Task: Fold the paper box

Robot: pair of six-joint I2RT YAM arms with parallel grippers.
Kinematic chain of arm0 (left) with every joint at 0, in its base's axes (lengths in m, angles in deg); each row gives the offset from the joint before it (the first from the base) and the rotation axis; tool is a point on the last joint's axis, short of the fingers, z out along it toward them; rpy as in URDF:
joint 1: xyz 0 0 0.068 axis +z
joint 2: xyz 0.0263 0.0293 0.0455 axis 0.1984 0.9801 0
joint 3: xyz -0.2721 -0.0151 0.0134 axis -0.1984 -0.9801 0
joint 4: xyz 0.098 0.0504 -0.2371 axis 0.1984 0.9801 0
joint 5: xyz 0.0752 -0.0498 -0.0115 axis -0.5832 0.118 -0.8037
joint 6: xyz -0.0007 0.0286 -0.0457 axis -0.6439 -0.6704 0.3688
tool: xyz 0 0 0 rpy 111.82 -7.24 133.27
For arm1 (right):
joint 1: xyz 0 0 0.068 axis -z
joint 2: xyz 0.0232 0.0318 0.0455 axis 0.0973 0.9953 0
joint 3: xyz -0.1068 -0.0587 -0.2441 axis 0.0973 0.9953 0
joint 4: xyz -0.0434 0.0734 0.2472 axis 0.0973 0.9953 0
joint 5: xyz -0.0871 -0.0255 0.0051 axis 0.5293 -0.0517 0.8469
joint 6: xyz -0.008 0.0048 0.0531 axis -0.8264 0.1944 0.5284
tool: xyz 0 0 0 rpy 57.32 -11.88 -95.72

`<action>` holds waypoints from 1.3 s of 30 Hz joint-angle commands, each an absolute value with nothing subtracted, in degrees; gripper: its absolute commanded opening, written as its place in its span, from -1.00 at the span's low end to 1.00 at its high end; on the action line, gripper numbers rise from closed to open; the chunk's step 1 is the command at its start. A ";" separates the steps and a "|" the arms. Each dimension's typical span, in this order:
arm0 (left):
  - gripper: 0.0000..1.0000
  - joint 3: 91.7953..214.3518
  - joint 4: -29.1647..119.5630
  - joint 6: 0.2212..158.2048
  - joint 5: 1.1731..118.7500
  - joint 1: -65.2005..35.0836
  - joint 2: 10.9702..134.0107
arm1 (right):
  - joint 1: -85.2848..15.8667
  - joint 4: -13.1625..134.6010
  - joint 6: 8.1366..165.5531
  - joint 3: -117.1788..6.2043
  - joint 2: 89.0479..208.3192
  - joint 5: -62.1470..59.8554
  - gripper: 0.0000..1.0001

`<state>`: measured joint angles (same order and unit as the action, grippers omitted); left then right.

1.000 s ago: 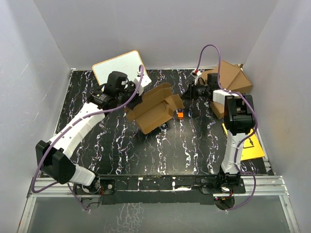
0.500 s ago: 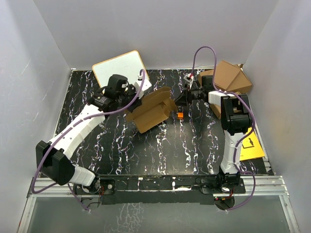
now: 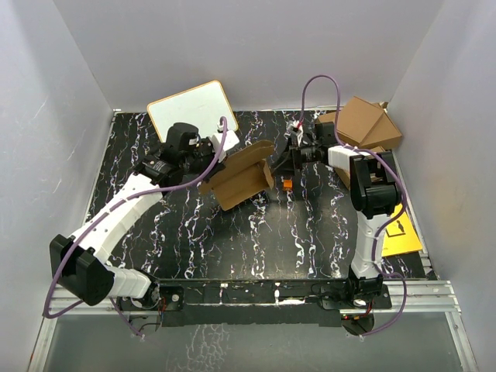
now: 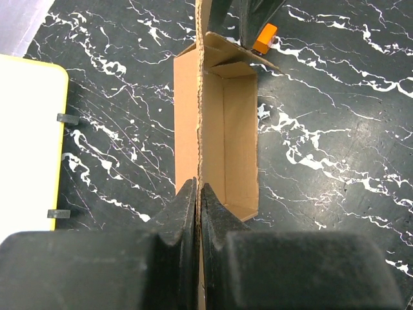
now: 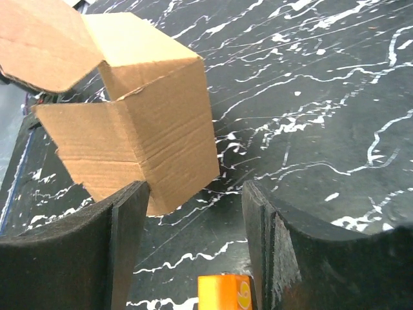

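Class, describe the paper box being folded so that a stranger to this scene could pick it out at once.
Start at the black marbled table; toward its far middle, right of the white board, sits the paper box, an open brown cardboard trough. Unlike the larger brown cartons in the far right corner, it has one wall pinched by the left gripper.

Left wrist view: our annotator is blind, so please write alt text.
The left end effector pinches the upright wall of an open cardboard box over a black marbled table. A white board sits at the left edge; an orange block shows beyond the box's far end.
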<state>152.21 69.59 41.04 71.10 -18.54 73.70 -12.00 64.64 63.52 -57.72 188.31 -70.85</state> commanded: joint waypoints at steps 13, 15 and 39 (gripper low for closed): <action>-1.00 149.55 66.14 41.70 73.46 -19.10 70.96 | -14.74 61.65 56.28 -53.51 180.18 -72.48 0.27; -1.00 149.10 65.76 42.21 73.71 -19.10 70.92 | -14.72 55.62 60.26 -50.44 178.83 -71.74 0.28; -1.00 147.96 64.50 48.15 75.88 -20.17 72.15 | -20.10 5.25 79.69 -23.46 170.96 -46.59 0.07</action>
